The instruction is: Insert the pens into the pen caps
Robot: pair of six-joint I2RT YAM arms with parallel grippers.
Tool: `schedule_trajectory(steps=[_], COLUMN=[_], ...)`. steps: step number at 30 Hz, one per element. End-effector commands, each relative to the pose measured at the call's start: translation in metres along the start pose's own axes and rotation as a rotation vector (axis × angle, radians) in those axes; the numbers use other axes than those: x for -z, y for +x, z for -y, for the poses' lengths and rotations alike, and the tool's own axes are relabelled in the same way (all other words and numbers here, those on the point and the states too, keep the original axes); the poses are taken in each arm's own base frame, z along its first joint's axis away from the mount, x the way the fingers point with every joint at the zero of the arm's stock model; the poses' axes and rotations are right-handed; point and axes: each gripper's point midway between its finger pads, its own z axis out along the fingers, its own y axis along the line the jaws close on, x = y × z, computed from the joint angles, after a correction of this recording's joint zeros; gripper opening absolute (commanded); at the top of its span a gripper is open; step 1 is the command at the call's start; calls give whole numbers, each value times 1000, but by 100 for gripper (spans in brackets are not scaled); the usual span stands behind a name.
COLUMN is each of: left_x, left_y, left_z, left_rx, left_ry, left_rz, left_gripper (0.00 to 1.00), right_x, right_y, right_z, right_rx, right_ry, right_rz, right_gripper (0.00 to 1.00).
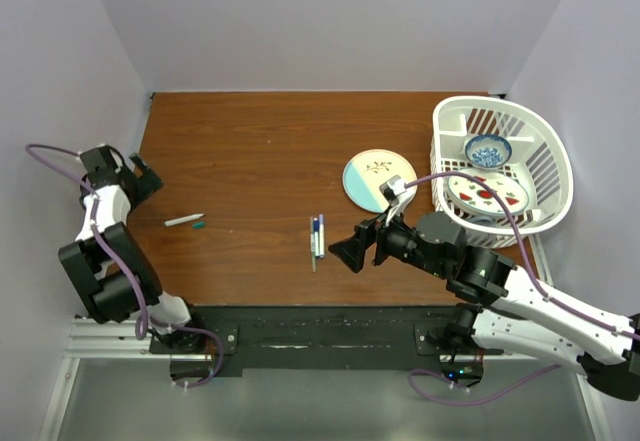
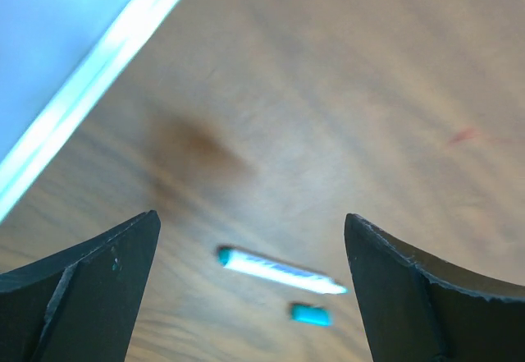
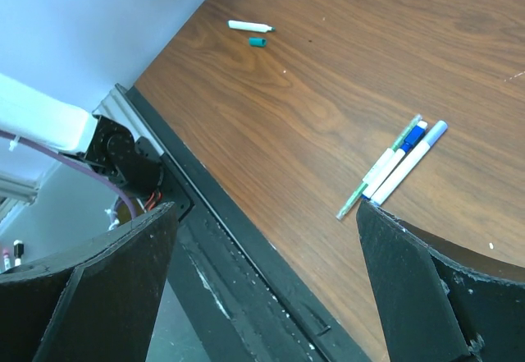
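1. The left gripper [image 1: 140, 176] [image 2: 250, 216] hung over the left side of the table [image 1: 260, 141], its jaws spread wide with nothing between them.
2. Below it lay one white pen [image 1: 184, 220] [image 2: 279, 270] [image 3: 250, 25], uncapped, with the green cap [image 1: 199, 226] [image 2: 310, 314] [image 3: 257, 42] just beside it and not touching.
3. In the left wrist view both were blurred, so the pen's tip was hard to make out. The frame edges cut off both fingers.
4. The right gripper [image 1: 350, 253] [image 3: 267, 208] was near the middle of the table, also spread wide and empty.
5. Just left of it two pens [image 1: 317, 236] [image 3: 402, 161] lay side by side, touching, with blue caps [image 3: 417, 135] on their far ends.
6. A thin green stick [image 3: 361, 191] lay against them; I could not tell what it was.
7. From above these three merged into one small cluster.
8. At the right a plate [image 1: 370, 176] lay beside a white basket [image 1: 555, 161], which held a bowl [image 1: 488, 149] and a second plate [image 1: 487, 193], partly hidden by a cable.
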Motion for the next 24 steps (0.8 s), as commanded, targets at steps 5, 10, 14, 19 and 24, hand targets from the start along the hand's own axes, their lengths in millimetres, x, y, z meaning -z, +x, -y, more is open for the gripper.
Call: schedule_trajectory(steps=[5, 10, 14, 19, 24], left_x=[66, 87, 70, 35, 17], left_y=[-79, -59, -36, 13, 32], left_z=[29, 44, 50, 61, 50], left_rx=[93, 269, 278, 311, 385], left_ry=[33, 93, 22, -36, -63], left_rz=[280, 280, 207, 82, 88], left_gripper=[100, 100, 100, 97, 59], right_x=[-2, -9, -15, -25, -28], right_y=[-23, -20, -21, -17, -18], right_z=[-9, -9, -13, -17, -20], right_rx=[-23, -27, -34, -52, -56], right_ry=[-21, -17, -24, -36, -34], right_rz=[78, 65, 56, 26, -5], right_gripper=[95, 95, 94, 94, 92])
